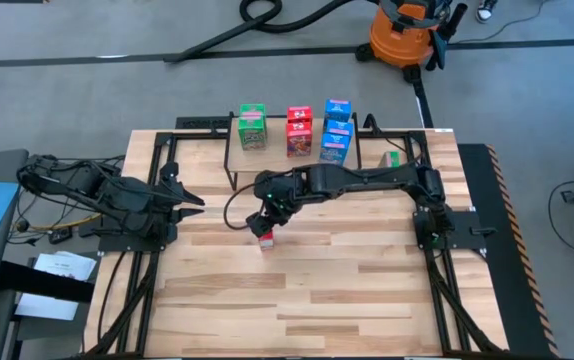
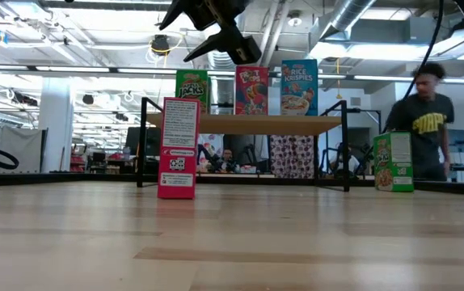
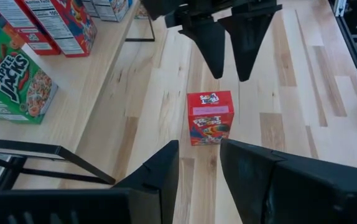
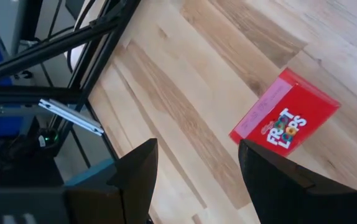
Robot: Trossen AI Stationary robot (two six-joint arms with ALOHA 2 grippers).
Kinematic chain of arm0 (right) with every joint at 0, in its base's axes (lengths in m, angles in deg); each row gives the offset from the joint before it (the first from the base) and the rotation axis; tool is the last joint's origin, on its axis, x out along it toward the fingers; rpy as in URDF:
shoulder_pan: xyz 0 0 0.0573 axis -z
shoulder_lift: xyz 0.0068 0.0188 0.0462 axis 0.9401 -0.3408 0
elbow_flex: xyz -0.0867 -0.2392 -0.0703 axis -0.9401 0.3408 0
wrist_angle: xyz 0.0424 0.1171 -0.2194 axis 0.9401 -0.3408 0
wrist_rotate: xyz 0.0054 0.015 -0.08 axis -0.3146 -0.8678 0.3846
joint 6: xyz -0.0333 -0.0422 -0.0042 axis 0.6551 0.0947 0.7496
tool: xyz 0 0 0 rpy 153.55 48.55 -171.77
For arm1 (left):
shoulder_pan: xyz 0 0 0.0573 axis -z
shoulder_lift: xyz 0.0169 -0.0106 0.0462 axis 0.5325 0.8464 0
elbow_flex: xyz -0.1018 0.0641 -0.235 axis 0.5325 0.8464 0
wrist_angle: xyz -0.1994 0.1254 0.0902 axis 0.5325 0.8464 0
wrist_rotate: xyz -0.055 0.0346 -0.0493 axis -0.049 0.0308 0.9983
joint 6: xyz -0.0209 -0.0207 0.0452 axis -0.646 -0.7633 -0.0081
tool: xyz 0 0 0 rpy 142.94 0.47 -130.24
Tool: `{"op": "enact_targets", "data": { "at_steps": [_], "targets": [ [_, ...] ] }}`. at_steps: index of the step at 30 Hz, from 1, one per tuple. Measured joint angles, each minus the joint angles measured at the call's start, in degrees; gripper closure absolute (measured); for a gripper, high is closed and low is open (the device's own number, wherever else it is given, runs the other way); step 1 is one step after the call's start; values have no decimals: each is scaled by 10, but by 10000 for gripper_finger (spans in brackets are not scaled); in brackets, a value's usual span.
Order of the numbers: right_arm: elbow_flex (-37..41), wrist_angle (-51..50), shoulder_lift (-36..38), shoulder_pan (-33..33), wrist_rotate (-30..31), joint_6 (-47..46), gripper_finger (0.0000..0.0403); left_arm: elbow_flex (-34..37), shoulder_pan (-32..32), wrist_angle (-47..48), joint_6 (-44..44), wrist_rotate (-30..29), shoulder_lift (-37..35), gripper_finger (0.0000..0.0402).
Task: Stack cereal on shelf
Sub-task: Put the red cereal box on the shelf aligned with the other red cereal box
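A red cereal box stands upright on its bottom end on the tabletop, in front of the shelf. Green, red and blue cereal boxes stand on the shelf top. My right gripper hangs open above the red box, slanting down, clear of it. My left gripper waits at the table's left, pointing toward the red box, its fingers a little apart with nothing between them.
Another green cereal box stands on the tabletop to the right of the shelf. A person stands behind the table at the right. An orange vacuum sits on the floor beyond the far edge. Bare tabletop spreads toward the near edge.
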Motion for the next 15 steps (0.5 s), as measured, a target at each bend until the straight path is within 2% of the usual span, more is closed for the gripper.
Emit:
{"op": "enact_targets", "data": {
  "at_steps": [8, 15],
  "targets": [
    [0, -45, 0, 13, -14, 0, 153, 0, 0, 0, 0, 0, 0, 294],
    [0, -44, 0, 20, -12, -3, 153, 0, 0, 0, 0, 0, 0, 294]
  ]
}}
